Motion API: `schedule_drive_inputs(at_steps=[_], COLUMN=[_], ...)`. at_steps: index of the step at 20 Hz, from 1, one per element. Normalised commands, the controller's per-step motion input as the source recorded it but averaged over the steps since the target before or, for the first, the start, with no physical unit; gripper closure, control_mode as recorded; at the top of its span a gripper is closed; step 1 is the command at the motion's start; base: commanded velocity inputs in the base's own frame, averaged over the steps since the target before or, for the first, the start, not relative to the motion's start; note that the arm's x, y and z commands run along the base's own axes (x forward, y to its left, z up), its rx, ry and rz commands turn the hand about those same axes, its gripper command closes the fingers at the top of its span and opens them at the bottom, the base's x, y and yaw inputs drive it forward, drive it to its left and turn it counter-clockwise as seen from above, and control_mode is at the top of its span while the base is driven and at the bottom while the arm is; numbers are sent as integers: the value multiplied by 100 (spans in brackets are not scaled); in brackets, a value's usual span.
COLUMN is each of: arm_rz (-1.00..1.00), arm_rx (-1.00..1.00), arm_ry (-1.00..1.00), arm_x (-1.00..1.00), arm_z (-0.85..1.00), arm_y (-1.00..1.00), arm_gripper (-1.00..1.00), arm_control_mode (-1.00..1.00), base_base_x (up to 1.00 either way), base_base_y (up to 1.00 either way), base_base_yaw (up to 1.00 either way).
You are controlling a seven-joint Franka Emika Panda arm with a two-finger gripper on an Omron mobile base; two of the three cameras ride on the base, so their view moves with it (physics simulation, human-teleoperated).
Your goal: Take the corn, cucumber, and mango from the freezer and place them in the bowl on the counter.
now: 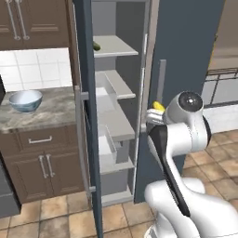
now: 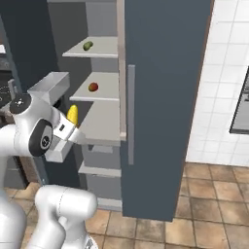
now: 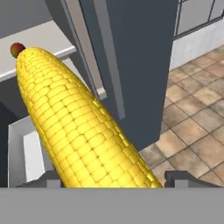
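Nearest: gripper (image 3: 109,179), fingers pinched on the corn (image 3: 74,122), cob pointing away from the hand, evidently lifted out for carrying. Arm folded, elbow high, hand just outside the open freezer (image 2: 165,97). Beyond: mango (image 2: 93,87) on the middle shelf, cucumber (image 2: 87,45) above. Farthest left: bowl (image 1: 25,100) on the counter (image 1: 56,111), awaiting all three.

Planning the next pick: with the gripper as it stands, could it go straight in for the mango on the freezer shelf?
Probably not yet. The gripper is shut on the corn, so it has no free grasp. The mango itself lies unobstructed on an open freezer shelf just beyond, so the path looks free once the corn is dropped.
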Motion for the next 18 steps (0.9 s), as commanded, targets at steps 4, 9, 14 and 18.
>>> schedule_drive_inputs(at_steps=[4,9,14,18], arm_rz=[0,0,0,0], arm_rx=[0,0,0,0], arm_ry=[0,0,0,0], arm_x=[0,0,0,0], arm_z=[0,0,0,0], arm_y=[0,0,0,0], arm_gripper=[100,100,100,100], arm_control_mode=[100,100,100,100], base_base_x=[-93,-13,0,-1], base_base_y=[100,100,100,100], base_base_yaw=[20,29,35,51])
